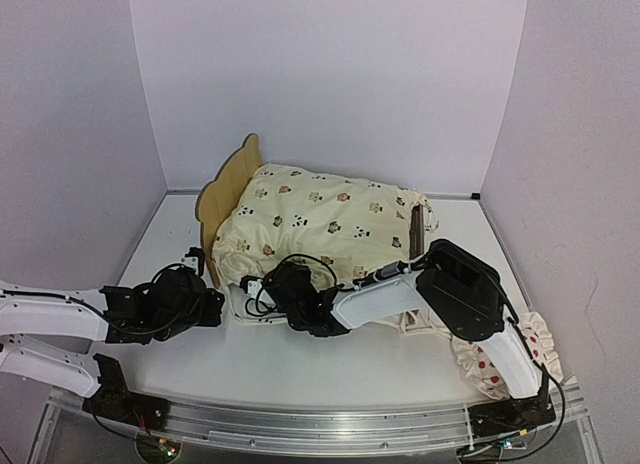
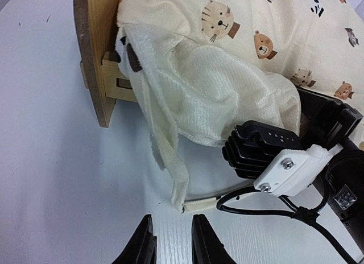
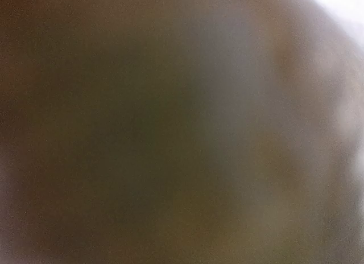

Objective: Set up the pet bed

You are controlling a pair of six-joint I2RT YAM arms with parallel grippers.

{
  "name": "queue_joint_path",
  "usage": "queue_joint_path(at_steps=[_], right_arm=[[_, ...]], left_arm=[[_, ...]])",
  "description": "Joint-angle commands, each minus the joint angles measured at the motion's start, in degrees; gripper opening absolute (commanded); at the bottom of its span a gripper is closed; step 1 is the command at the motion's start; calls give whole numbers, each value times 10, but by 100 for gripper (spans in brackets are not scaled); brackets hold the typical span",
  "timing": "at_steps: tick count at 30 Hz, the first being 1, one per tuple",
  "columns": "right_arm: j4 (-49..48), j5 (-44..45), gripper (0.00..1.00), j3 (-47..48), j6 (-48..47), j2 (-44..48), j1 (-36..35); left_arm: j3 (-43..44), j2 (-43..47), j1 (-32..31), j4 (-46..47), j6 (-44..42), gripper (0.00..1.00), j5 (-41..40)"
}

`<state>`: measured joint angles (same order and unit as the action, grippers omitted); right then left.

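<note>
With my left pincer [image 2: 172,244] narrow and empty and my right pincer [image 1: 258,284] unreadable against the cream animal-print fabric cover [image 1: 320,219] draped over the light plywood pet bed [image 1: 228,179] on the white table [image 1: 300,369], I should pinch only its hem and pull evenly.

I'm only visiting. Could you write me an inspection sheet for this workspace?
Surface: white table.
Job's things: pet bed, headboard at the left, draped with the animal-print cover.
Clutter: red-dotted pillow under the right arm.
Claws: left claw slightly open, empty, by the cover's hanging corner; right claw at the cover's near edge, opening hidden.
Cables: black cable at the right wrist.
Surroundings: plain pale walls.
</note>
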<state>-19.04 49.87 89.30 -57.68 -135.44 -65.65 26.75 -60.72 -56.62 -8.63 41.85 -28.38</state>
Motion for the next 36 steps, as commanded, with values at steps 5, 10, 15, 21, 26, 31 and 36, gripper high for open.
queue_joint_path(at_steps=[5,10,15,21,26,31,36], right_arm=[[12,4,24,25,36,61,-11],[59,2,19,45,65,88,-11],[63,8,17,59,54,99,-11],[70,8,15,86,48,114,-13],[100,9,13,122,50,120,-13],[120,15,12,144,55,133,-14],[139,11,11,151,61,155,-14]], left_arm=[[-42,30,3,22,33,20,-8],[-46,16,6,48,24,19,-10],[-56,38,10,63,13,19,-11],[-82,58,12,119,-20,21,-11],[-102,73,13,177,-57,23,-16],[-116,83,15,220,-94,24,-33],[-124,117,30,225,-95,20,-66]])
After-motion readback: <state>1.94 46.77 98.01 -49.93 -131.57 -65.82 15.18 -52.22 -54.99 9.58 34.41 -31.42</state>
